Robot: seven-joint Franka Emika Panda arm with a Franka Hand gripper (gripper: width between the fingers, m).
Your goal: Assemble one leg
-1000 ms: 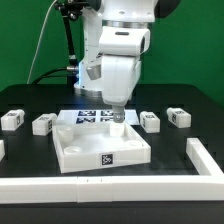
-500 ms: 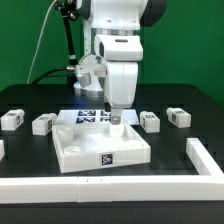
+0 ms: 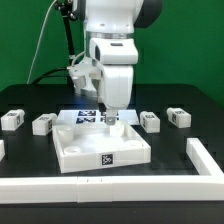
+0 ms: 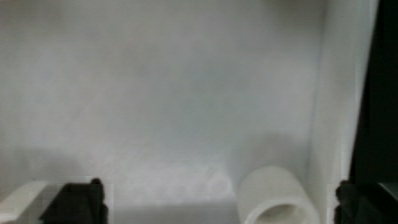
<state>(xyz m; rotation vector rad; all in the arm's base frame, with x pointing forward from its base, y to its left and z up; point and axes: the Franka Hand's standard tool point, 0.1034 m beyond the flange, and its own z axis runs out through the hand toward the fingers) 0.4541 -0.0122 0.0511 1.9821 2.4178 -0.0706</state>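
Four small white legs lie on the black table in the exterior view, two at its left (image 3: 12,119) (image 3: 43,123) and two at its right (image 3: 150,121) (image 3: 178,116). The large white tray-like piece (image 3: 75,150) sits in the middle. My gripper (image 3: 110,117) hangs over its far edge, close above it, open and empty. In the wrist view my gripper (image 4: 224,203) has its dark fingertips (image 4: 80,200) far apart over the white tray surface (image 4: 160,90), with a round socket (image 4: 276,195) between them. No leg shows in the wrist view.
The marker board (image 3: 88,114) lies just behind the tray piece, partly hidden by my gripper. A long white rail (image 3: 100,186) runs along the table's front, with another white bar (image 3: 206,156) at the exterior view's right. A dark stand with a cable (image 3: 66,40) rises at the back.
My wrist has turned and shifted slightly toward the exterior view's left above the tray's far edge. The legs and the tray have not moved.
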